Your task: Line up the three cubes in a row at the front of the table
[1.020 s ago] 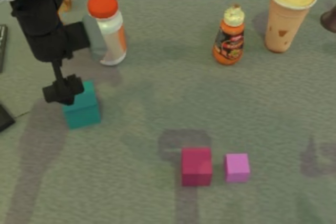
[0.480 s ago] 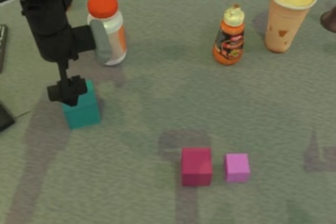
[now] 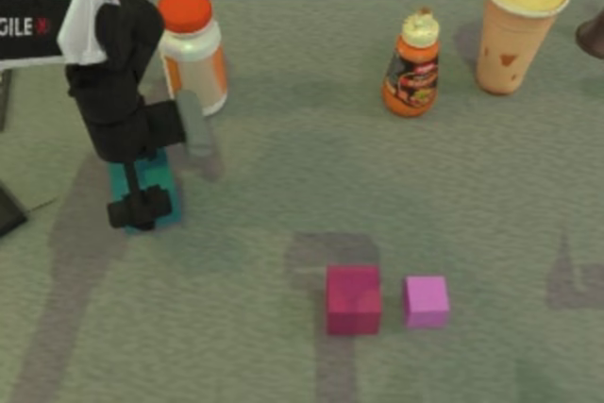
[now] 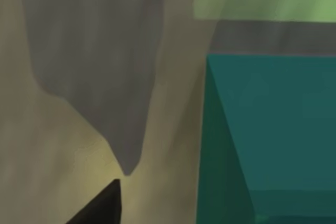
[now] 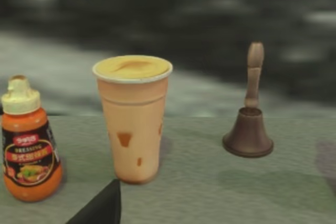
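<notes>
Because the teal cube (image 3: 162,176) sits far back on the left side of the table (image 3: 283,186), while the dark magenta cube (image 3: 354,299) and the light pink cube (image 3: 426,301) already lie side by side near the front edge, the left gripper (image 3: 140,207) is placed directly over the teal one. I judge the approx. purpose is to take it and bring it forward, to the left of the magenta cube, so the row gets complete.

From the top view, the left arm covers most of the teal cube; only its edges show around the black wrist. Whether the fingers are spread or closed on the cube, I cannot tell from there. The left wrist view gives what the top view hides: the teal cube (image 4: 273,140) very close, filling one side, with one dark fingertip (image 4: 102,205) beside it over bare table. This finger seems not to touch the cube, but the other finger is out of frame, so the grip state stays unclear.

The right gripper is not seen from above. Its wrist view shows things at the back right: the cup (image 5: 133,116), the sauce bottle (image 5: 27,142) and a bell (image 5: 248,129), w/ only one fingertip visible, so its opening I also cannot tell.
</notes>
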Controlling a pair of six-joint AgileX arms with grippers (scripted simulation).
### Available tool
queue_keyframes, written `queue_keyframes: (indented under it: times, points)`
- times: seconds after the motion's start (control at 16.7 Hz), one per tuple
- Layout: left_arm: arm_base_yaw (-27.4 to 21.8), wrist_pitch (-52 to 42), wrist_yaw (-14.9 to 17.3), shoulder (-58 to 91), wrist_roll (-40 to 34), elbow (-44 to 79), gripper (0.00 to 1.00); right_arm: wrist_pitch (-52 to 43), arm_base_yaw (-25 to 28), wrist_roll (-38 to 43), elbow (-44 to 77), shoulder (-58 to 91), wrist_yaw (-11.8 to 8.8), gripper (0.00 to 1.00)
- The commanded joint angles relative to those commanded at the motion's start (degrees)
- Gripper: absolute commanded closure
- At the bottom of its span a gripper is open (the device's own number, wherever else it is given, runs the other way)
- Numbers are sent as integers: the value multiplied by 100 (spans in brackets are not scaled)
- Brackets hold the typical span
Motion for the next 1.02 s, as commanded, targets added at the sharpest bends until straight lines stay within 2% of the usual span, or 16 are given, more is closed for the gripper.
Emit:
queue_keyframes:
  times: [0.3, 1.02]
  points:
    - [-1, 148, 1, 80, 4, -106, 0, 0, 0, 0, 0, 0, 0, 0]
    - [-1, 148, 1, 80, 4, -106, 90, 0, 0, 0, 0, 0, 0, 0]
